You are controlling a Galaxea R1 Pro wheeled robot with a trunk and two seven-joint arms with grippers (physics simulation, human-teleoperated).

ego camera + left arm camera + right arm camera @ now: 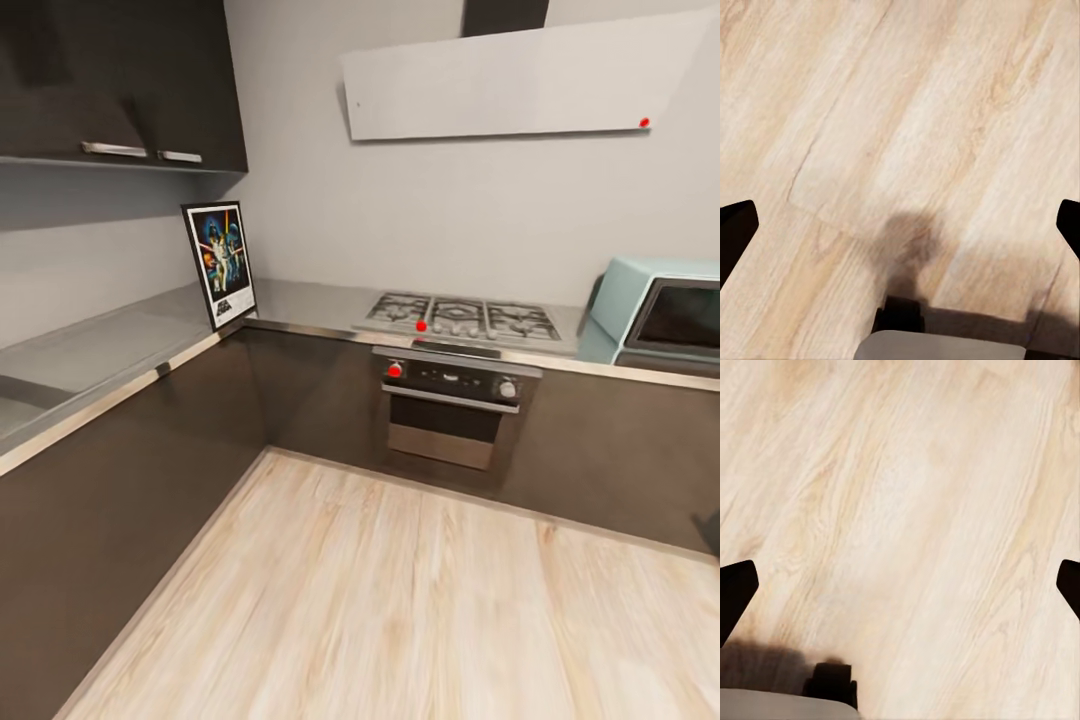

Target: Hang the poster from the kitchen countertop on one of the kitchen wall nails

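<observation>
The Star Wars poster [220, 262] stands upright in the inner corner of the grey L-shaped countertop [110, 350], clear of the left wall. It has a black frame, a white border and colourful figures on dark blue. My left gripper [900, 232] hangs over the wooden floor with its dark fingertips [735, 232] far apart and nothing between them. My right gripper [900, 592] is also open over the floor, its black fingertips [735, 592] at the frame's sides. Both are well away from the poster.
A steel gas hob [462, 320] and oven [452, 405] sit in the back counter, with a mint microwave [662, 318] to the right. A white extractor hood [520, 80] and dark wall cabinets [120, 80] hang above. Light wooden floor [400, 600] spreads ahead. The robot's base [945, 345] casts a shadow.
</observation>
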